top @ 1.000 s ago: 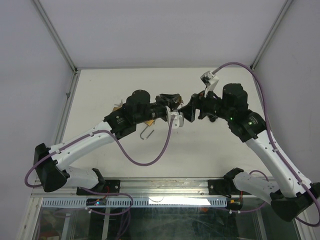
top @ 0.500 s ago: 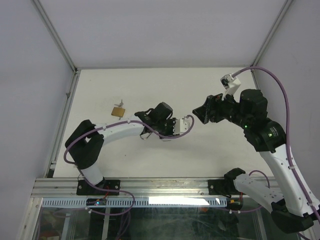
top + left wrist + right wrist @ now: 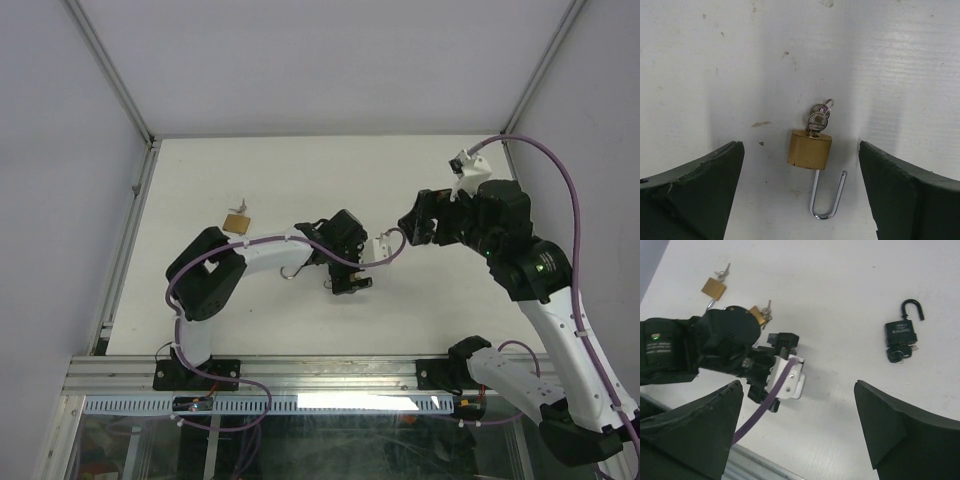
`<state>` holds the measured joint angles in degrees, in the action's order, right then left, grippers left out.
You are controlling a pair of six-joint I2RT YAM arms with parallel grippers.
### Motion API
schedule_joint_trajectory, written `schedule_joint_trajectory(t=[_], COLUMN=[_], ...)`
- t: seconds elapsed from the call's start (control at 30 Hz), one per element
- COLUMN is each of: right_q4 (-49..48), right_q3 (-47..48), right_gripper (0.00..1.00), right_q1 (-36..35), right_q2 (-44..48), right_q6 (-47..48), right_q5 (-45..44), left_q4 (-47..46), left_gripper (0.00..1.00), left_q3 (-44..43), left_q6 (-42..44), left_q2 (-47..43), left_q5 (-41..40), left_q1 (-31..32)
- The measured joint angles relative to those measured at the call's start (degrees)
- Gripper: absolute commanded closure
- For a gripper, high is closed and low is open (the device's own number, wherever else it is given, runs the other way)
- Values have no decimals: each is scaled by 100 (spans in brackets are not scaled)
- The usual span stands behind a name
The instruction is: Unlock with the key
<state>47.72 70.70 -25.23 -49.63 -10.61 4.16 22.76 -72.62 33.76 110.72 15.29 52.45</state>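
Brass padlock (image 3: 809, 149), shackle (image 3: 829, 197) sprung, key (image 3: 817, 119) seated, lies on the bench (image 3: 700, 60) before the left tool (image 3: 350, 282), just opened wide and empty; right tool (image 3: 413, 222) likewise wide. Unlocking appears complete.

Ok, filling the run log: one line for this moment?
left fingers: open, empty | brass padlock: on table, key in, shackle open | right fingers: open, empty

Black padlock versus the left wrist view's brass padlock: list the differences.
The brass padlock has a plain gold body; the black padlock bears white lettering. The brass padlock's key is bare silver on a ring; the black padlock's has a dark head. Both lie flat, shackles open, keys inserted.
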Motion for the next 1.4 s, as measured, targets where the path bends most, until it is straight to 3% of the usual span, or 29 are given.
schedule_joint_trajectory(t=[0.17, 0.33, 0.43, 0.57, 0.7, 0.77, 0.93, 1.13, 1.4], right_q4=[-11, -649, -1274, -1849, -2385, -2741, -3163, -3316, -3611], right_q3=[0, -195, -619, -1187, -1735, -2225, -3434, -4308, -4708], right_gripper=[1, 1, 1, 1, 1, 1, 1, 1, 1], right_q1=[509, 2052, 3119, 4041, 4232, 4236, 4236, 4236, 4236], right_q2=[-234, -863, -1193, -1384, -1215, -911, -164, 201, 682], right_q6=[26, -61, -326, -664, -885, -1023, -1458, -1707, -1939], right_q5=[-343, 125, 654, 866, 599, 393, -55, -284, -439], left_q4=[33, -435, -909, -1508, -1543, -1589, -1812, -2411, -2870], left_gripper=[1, 1, 1, 1, 1, 1, 1, 1, 1], left_q3=[59, 485, 575, 1200, 2170, 2745, 4218, 5340, 5659], left_q6=[-81, -868, -1764, -2839, -3449, -3574, -3779, -4017, -4203], left_q2=[-424, -2081, -2946, -3825, -4518, -4940, -6113, -6352, -6402], left_q5=[184, 616, 647, 109, -474, -866, -1453, -1545, -1512], left_q1=[4, -201, -857, -2551, -4225, -4634, -4975, -5630, -5705])
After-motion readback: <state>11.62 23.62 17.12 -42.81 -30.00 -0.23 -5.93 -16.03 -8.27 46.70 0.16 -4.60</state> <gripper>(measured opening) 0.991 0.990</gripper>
